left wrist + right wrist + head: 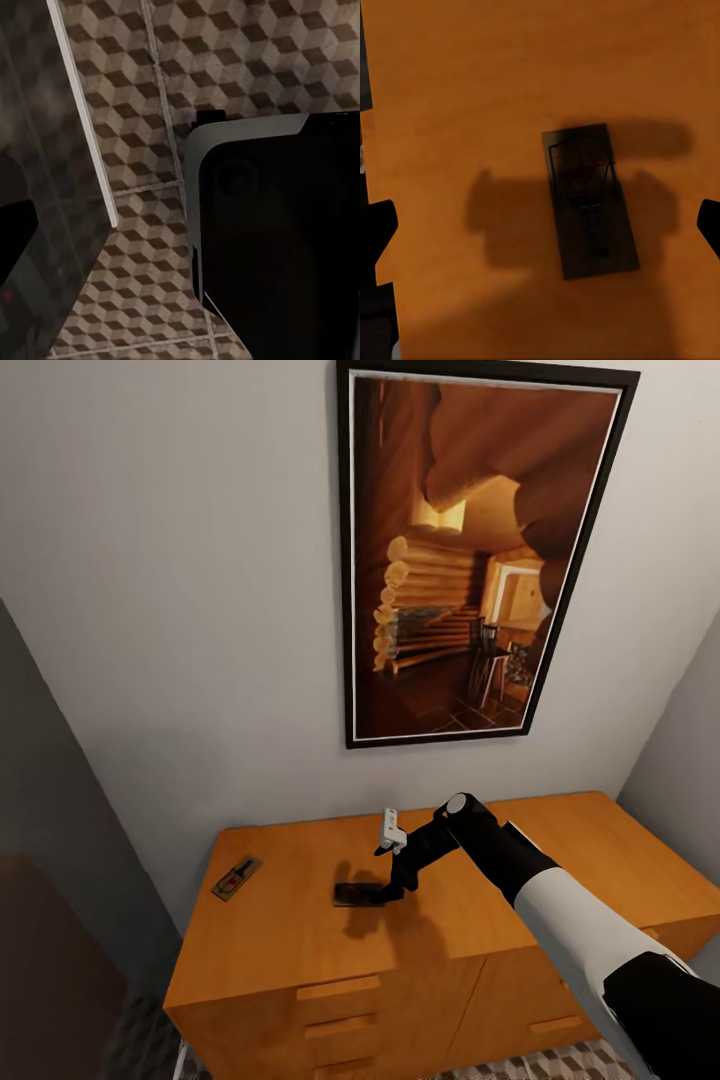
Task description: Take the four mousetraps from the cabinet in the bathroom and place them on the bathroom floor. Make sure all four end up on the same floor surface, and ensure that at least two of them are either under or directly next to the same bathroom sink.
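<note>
Two mousetraps lie on top of the orange-brown cabinet (290,945). One mousetrap (236,878) rests near the top's left end. The other mousetrap (358,894) lies dark in shadow at mid-top, directly beneath my right gripper (398,880). In the right wrist view this mousetrap (589,202) sits flat between the spread black fingertips (379,229), and my right gripper (544,225) is open and hovering above it, apart from it. The left wrist view faces the cube-patterned bathroom floor (247,60); a black finger (15,240) shows at one edge, its partner hidden.
A framed cabin picture (470,550) hangs on the wall behind the cabinet. Grey walls close in at left (60,780) and right (680,740). Drawer handles (340,988) face me. My dark base (285,240) and a white strip (86,120) stand over the floor.
</note>
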